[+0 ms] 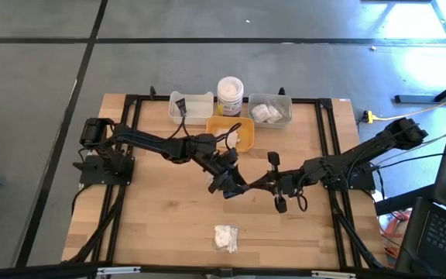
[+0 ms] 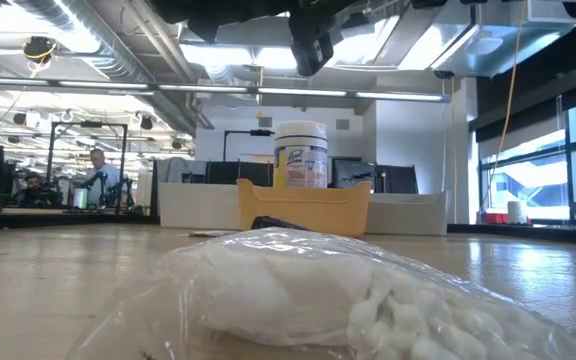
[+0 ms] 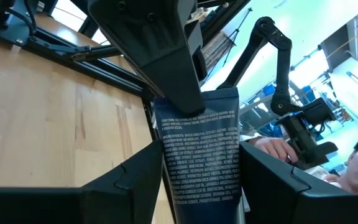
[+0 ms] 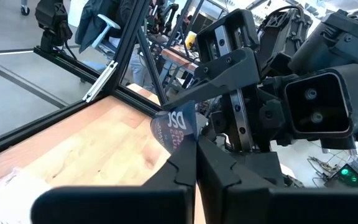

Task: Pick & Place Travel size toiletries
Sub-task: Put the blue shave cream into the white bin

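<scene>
A small black tube with white print [image 3: 201, 162] hangs in the air over the middle of the table, between both grippers. My left gripper [image 1: 224, 184] reaches in from the left and is shut on it. My right gripper [image 1: 248, 187] comes from the right and is shut on the tube's flat end, lettered in white [image 4: 176, 127]. A clear-wrapped bag of white fluffy pieces [image 1: 226, 237] lies flat on the wood near the table's near edge and fills the low view's foreground [image 2: 298, 290]. My left gripper pinches the black tube's printed body [image 3: 199, 186] between its two fingers [image 3: 135, 180], one on each side. The tube is lifted clear of the table. My right gripper pinches the tube's flat crimped end [image 3: 194, 106] between its shut fingers [image 4: 185, 165], coming level from the table's right.
At the far edge stand a white tray [image 1: 191, 107] with a dark item in it, a yellow tray [image 1: 231, 133], a grey tray [image 1: 270, 110] holding white packets, and a white jar with a yellow label [image 1: 230, 96]. Bare wood lies to the left and right of the grippers.
</scene>
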`<state>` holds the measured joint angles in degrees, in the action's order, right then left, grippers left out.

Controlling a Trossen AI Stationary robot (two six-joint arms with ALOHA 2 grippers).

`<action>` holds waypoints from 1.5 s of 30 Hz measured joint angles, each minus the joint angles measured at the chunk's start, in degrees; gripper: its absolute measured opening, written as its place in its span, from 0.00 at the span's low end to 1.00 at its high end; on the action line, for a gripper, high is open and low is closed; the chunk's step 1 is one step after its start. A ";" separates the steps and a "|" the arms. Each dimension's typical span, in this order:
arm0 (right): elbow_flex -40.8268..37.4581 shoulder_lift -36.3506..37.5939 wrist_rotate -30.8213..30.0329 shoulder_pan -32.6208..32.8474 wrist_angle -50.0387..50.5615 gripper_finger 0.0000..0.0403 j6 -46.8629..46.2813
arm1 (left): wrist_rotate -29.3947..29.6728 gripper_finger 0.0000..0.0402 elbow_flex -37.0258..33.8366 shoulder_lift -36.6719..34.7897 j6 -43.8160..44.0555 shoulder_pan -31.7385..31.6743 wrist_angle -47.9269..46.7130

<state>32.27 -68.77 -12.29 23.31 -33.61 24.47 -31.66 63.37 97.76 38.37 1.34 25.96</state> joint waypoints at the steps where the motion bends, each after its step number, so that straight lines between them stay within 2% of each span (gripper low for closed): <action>1: 0.00 0.00 -0.02 0.00 0.01 0.01 0.00 | 0.00 0.49 0.00 0.00 0.00 0.00 0.00; 7: 0.00 0.68 0.28 0.47 1.23 0.01 -3.44 | 0.08 0.51 0.00 0.00 -4.60 0.00 -0.38; 12: 0.00 4.42 1.25 1.58 7.07 0.00 -8.63 | -0.37 0.59 0.00 0.00 -8.33 0.00 -0.46; 18: 0.00 9.04 0.72 2.57 14.24 0.00 -12.08 | -1.88 0.68 0.00 0.00 -8.20 0.00 -2.23; 21: 0.00 10.01 0.98 2.69 14.80 0.00 -12.07 | -3.02 0.70 0.00 0.00 -7.82 0.00 -4.89; 35: 0.00 10.14 1.38 2.67 15.80 0.00 -12.50 | -3.48 0.71 0.00 0.00 -7.56 0.04 -8.63; 42: 0.00 10.14 5.17 2.69 19.40 0.00 -20.01 | -3.56 0.71 0.00 0.00 -7.74 0.04 -8.71; 45: 0.00 9.95 5.18 2.54 20.87 0.00 -24.86 | -2.93 0.71 0.00 0.00 -10.68 0.04 -9.46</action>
<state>32.27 -58.83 -7.11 25.85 -12.73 -0.39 -34.59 63.37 97.76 27.69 1.39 16.49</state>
